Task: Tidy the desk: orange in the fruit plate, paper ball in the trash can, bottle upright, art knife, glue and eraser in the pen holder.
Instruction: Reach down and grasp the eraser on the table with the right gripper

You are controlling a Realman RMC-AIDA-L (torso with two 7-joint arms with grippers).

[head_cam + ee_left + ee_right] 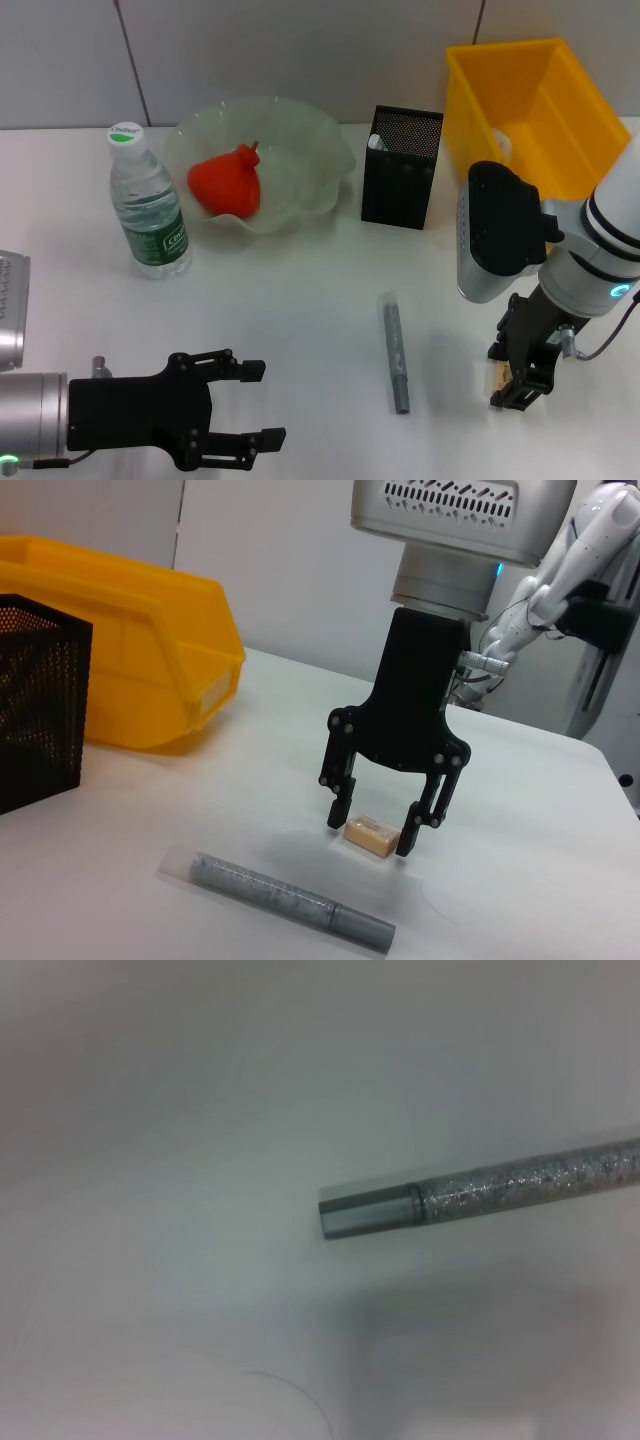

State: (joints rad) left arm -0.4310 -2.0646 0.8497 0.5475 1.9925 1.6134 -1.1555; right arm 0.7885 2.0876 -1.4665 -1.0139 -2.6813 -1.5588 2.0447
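The tan eraser point(370, 834) lies on the white table between the fingers of my right gripper point(374, 832), which points straight down at the table, open, with a finger close on each side. In the head view that gripper point(520, 385) is at the front right, with the eraser point(493, 375) showing beside it. A grey speckled stick point(396, 350), seemingly the glue, lies left of it and shows in both wrist views point(290, 900) point(500, 1188). The orange point(228, 182) sits in the fruit plate point(310, 150). The bottle point(148, 200) stands upright. My left gripper point(250, 405) is open and empty at the front left.
The black mesh pen holder point(402, 167) stands behind the stick with a pale object point(375, 143) in it. The yellow trash can point(530, 100) is at the back right with a white wad, the paper ball point(500, 143), inside. Pen holder point(35, 710) and trash can point(150, 660) also show in the left wrist view.
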